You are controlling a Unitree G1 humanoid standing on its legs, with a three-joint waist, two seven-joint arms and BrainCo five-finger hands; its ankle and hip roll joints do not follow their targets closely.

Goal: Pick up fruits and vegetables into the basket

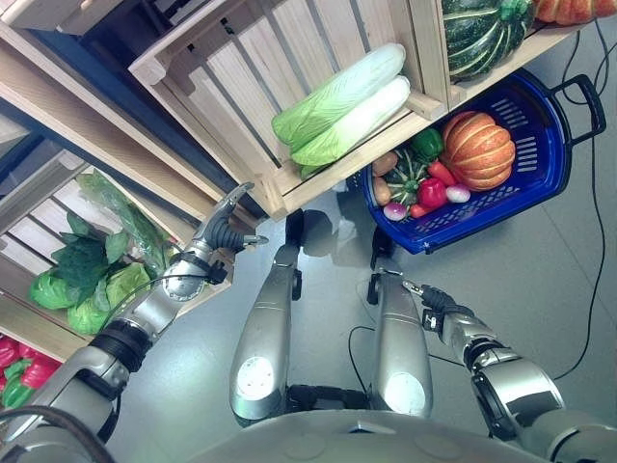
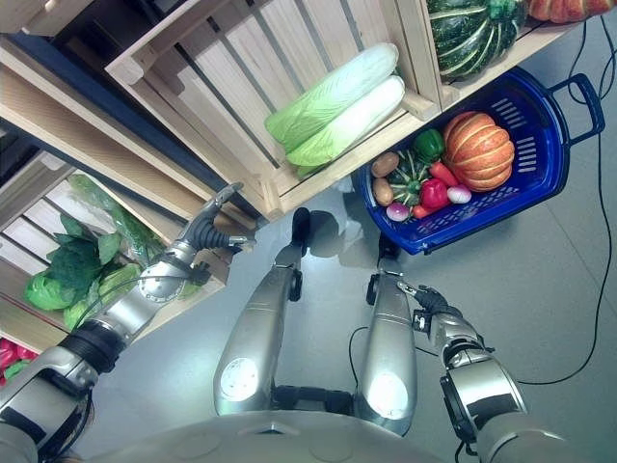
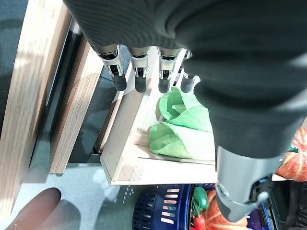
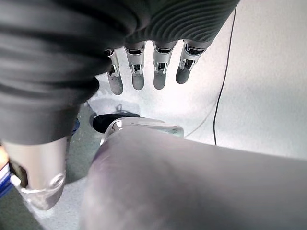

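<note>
A blue basket (image 1: 540, 183) stands on the floor under the shelf and holds an orange pumpkin (image 1: 478, 149), a small striped green squash (image 1: 405, 178), a green pepper (image 1: 427, 143), a red pepper (image 1: 431, 193), potatoes (image 1: 384, 164) and a radish (image 1: 395, 210). Two pale green cabbages (image 1: 342, 106) lie in a wooden crate (image 1: 241, 87) on the shelf above. My left hand (image 1: 224, 230) is raised with straight, empty fingers near the crate's lower corner, short of the cabbages (image 3: 184, 124). Low at my side, my right hand (image 1: 432, 299) is open and empty.
A dark green striped squash (image 1: 482, 34) and an orange pumpkin (image 1: 574, 10) sit on the shelf to the right. Leafy greens (image 1: 87, 270) fill a crate at the left, with red peppers (image 1: 24, 371) below. My own feet are on the floor.
</note>
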